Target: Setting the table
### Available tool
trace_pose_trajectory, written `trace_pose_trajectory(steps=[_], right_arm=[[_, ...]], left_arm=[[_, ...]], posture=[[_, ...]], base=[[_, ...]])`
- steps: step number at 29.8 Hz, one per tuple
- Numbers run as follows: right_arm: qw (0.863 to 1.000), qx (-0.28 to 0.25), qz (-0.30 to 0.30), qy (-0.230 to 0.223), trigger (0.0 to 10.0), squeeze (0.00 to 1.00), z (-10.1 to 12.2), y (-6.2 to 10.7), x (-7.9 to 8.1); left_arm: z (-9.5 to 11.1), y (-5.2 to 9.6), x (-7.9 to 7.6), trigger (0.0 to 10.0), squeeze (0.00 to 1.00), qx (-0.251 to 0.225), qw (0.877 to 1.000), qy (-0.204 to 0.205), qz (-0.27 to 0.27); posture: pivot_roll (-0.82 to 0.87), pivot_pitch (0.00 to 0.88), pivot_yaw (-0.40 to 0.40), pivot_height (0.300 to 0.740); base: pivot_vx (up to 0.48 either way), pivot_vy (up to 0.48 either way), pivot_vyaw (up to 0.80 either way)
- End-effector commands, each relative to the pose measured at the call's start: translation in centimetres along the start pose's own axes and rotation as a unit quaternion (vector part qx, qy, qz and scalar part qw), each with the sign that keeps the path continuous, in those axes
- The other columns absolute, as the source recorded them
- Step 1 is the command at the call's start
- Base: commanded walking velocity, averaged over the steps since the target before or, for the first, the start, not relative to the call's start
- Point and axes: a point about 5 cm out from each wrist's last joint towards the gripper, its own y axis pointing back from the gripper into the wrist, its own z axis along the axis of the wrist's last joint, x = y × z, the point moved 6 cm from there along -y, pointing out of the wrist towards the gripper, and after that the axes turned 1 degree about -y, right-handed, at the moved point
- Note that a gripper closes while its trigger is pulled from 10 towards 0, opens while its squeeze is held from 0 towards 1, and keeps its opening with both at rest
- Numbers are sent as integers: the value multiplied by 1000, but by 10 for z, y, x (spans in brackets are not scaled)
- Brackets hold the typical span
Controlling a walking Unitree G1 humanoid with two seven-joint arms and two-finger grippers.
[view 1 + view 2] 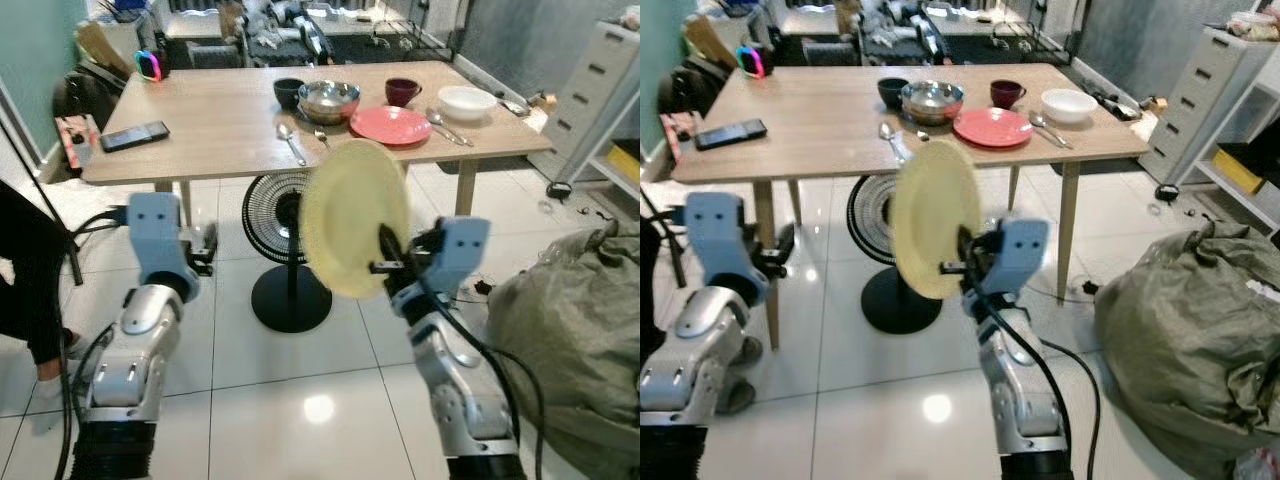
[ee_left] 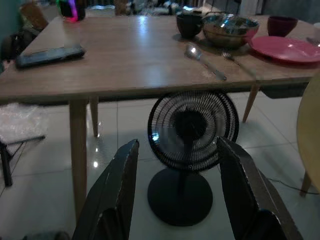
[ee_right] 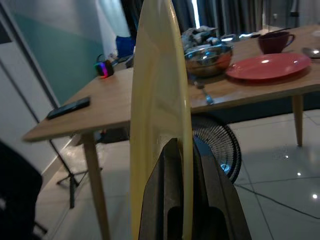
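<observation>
Yellow plate (image 1: 352, 218) held on edge in front of the robot, short of the tabletop (image 1: 220, 125), face turned toward the left arm and slightly up, rim running top to bottom, so long axis near vertical. Clamped at its lower rim by the right gripper (image 1: 386, 262), black fingers (image 3: 167, 200) pinching the rim from both sides. Seen edge-on along that gripper in the right wrist view as a thin yellow blade (image 3: 161, 100); from the head views, seen as a broad disc hiding part of the black floor fan (image 1: 275, 212) under the table.

Left gripper (image 2: 177, 195) raised beside the plate but apart from it, fingers spread wide and holding nothing, aimed at the fan and the table's near edge; a sliver of the plate's rim at the side of that view.

On the tabletop, well beyond the plate: pink plate (image 1: 390, 125), steel bowl (image 1: 328, 99), dark small bowl (image 1: 289, 92), maroon cup (image 1: 402, 91), white bowl (image 1: 466, 101), spoon (image 1: 290, 142) and fork (image 1: 321, 136) near the front edge, another spoon (image 1: 444, 126) beside the pink plate. Black phone (image 1: 134, 135) lying toward the robot's left end, a glowing coloured gadget (image 1: 148, 65) at the far corner.

Grey-green sack (image 1: 570, 330) on the tiled floor at the robot's right; grey drawer unit (image 1: 595, 85) behind it.
</observation>
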Motion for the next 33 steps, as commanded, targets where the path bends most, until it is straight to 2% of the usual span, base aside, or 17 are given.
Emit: trace_pose_trajectory(steps=[1, 6, 33], right_arm=[[1000, -6, -4, -2, 10000, 0, 3, 0, -2], [1000, -7, 5, -5, 10000, 0, 4, -3, 4], [1000, -5, 4, -5, 10000, 0, 3, -3, 3]], left_arm=[[-4, 0, -3, 10000, 0, 7, 1000, -2, -4], [-4, 0, -3, 10000, 0, 7, 1000, -2, -4], [-3, 1, -3, 10000, 0, 6, 1000, -2, -3]], posture=[[40, 0, 75, 740], [41, 0, 74, 740], [44, 0, 73, 740]], base=[[480, 0, 0], [480, 0, 0], [480, 0, 0]])
